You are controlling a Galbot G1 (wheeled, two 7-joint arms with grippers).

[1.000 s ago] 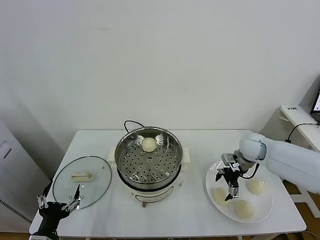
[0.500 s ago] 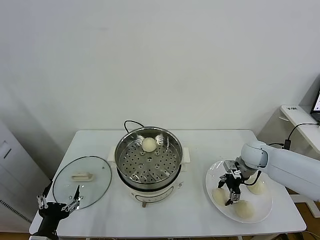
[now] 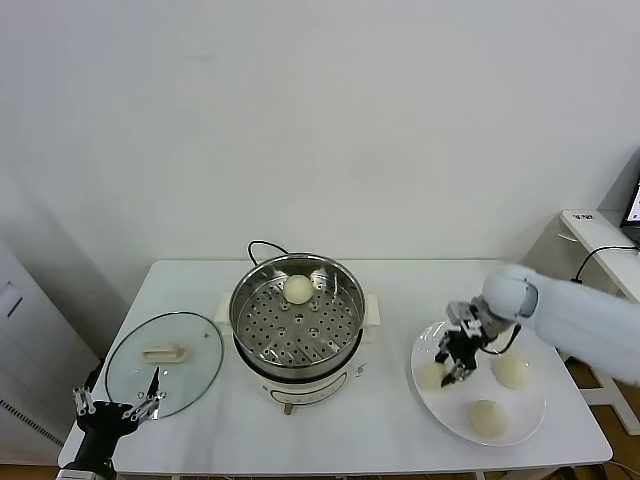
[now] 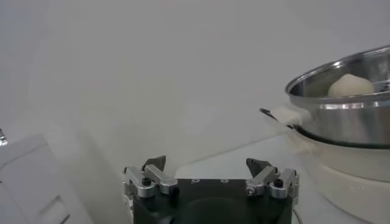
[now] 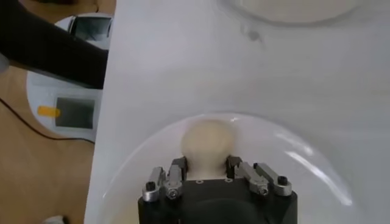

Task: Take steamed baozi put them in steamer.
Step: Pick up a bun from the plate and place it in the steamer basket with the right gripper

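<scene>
The right gripper [image 3: 452, 362] has moved since a moment ago: it was hanging over the white plate [image 3: 530, 418], and now its fingers are closing around one bun [image 5: 207, 141] at the plate's 9 o'clock edge. That looks like the grab for the second bun. Two more steamed baozi [image 3: 512, 372] are sitting on the plate at 3 and 6 o'clock. One bun [image 3: 297, 289] is already lying in the steamer [image 3: 297, 315], near its 12 o'clock wall. The steamer is standing well apart from the plate, toward 9 o'clock, and its tall rim is the thing to lift over. The glass lid [image 3: 165, 362] is lying farther out the same way. The left gripper [image 3: 112, 411] is waiting by the lid with its jaws open, holding nothing.
</scene>
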